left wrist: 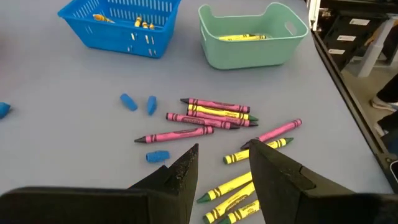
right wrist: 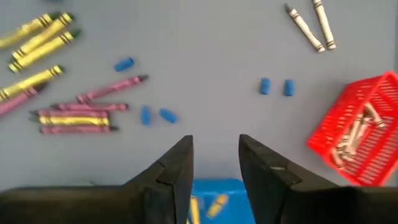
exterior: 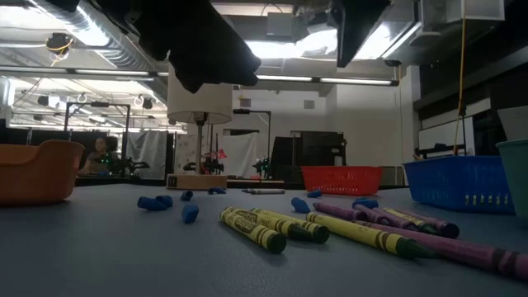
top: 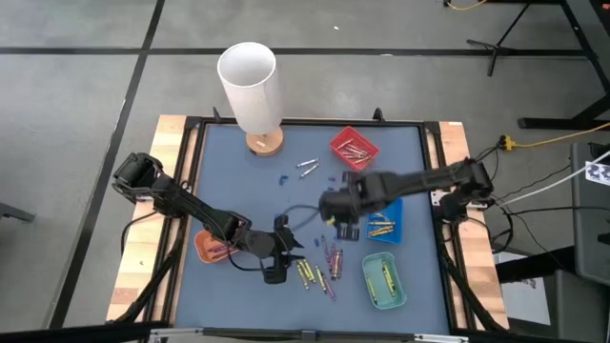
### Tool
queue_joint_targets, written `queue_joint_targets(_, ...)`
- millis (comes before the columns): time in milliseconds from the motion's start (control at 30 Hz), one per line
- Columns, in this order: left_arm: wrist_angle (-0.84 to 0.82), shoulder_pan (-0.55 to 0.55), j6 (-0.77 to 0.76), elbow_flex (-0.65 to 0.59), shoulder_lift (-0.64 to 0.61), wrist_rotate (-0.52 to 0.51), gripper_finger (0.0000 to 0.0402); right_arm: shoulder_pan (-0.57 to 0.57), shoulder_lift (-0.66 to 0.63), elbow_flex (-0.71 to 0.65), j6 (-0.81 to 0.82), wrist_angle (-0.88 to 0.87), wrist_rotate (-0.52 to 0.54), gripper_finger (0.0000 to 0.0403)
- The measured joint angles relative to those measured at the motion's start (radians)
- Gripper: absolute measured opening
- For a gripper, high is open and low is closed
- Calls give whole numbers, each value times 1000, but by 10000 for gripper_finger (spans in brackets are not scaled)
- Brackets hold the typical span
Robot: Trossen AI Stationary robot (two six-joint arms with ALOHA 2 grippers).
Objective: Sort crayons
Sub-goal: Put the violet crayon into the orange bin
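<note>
My left gripper (top: 276, 262) hangs open and empty just beside the loose crayons (top: 319, 267) on the table (top: 238, 191). My right gripper (top: 329, 205) is open and empty too, above the table beside the blue basket (top: 393, 217), near those crayons.

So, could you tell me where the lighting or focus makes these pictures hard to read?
Low view: bright ceiling lights leave both arms as black silhouettes, and the nearest table surface is soft. Right wrist view: the crayons and red basket look slightly blurred. High and left wrist views: evenly lit, no strong glare.
</note>
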Motion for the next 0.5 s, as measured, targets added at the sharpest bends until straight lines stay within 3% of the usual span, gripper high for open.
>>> queue_joint_targets(300, -49, -25, 71, 0, 0, 0, 127, 130, 0, -171, 350, 285, 79, 127)
queue_joint_targets(500, -75, -43, 78, 0, 0, 0, 127, 169, 4, -308, 417, 490, 60, 127)
